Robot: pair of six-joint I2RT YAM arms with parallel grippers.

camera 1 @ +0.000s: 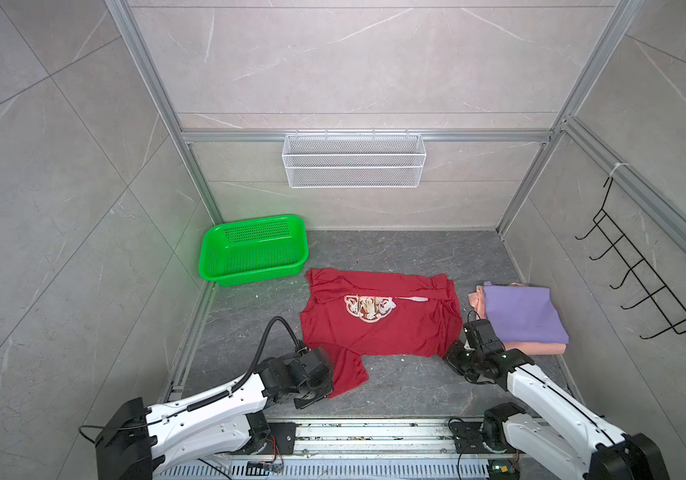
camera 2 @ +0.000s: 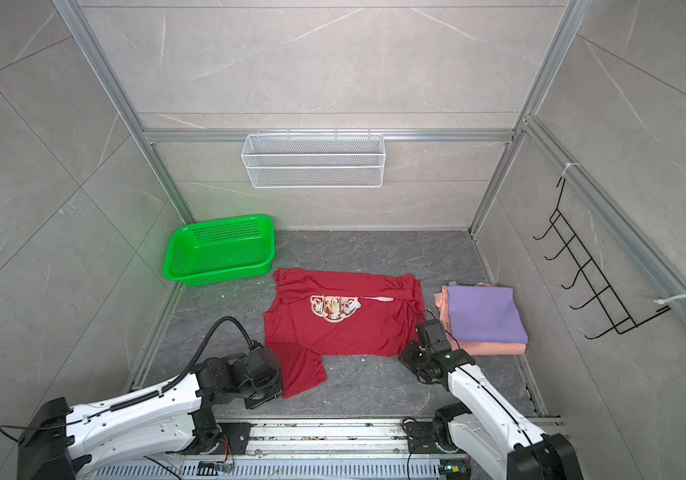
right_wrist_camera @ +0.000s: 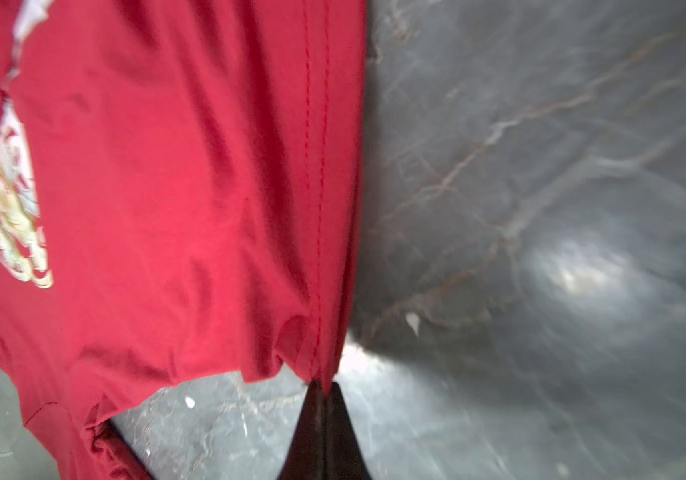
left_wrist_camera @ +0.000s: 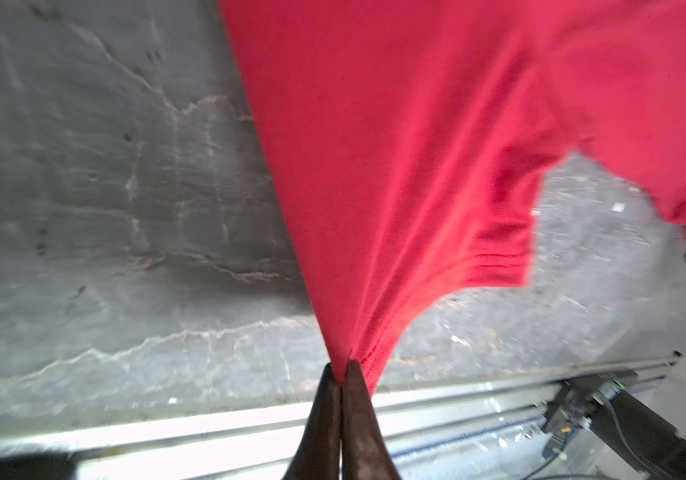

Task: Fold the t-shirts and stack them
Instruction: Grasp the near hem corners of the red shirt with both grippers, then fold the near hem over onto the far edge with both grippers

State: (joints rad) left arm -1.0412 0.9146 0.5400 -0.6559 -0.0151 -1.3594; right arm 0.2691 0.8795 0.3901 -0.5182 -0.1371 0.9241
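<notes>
On the dark stone-look surface [camera 1: 395, 249], in both top views: dark red t-shirt [camera 1: 378, 332] partly folded, its far side turned in over part of the cream print [camera 1: 368, 307], green basket [camera 1: 254, 249] behind to the left, and just beside the right edge, not touching, the stack, lavender t-shirt [camera 1: 520, 309] folded atop salmon-pink t-shirt [camera 1: 532, 348]. At the near sleeve, left gripper [camera 1: 329, 388]; at the near right corner, right gripper [camera 1: 450, 356]. Jaws hidden under the wrists from up here, so no reading of the grip.

In the left wrist view: fingertips [left_wrist_camera: 324, 386] pinched hard together on a gathered point of sleeve cloth, creases fanning away from the pinch, shadow beneath hinting at a slight lift.

In the right wrist view: clamped the same way, on the corner of the double-stitched hem, print off to one side.

Probably the start of folding the near half over the far half. Best done by raising both corners together, keeping the edge between them taut, carrying low and level across the print, and laying down before letting go. Worth steering the right arm clear of the stack.

Only from the wrists: proof of cloth between the tips. Only from above: the mismatch of holds, sleeve against hem, hence a risk of a skewed fold, plus the place of the stack.
</notes>
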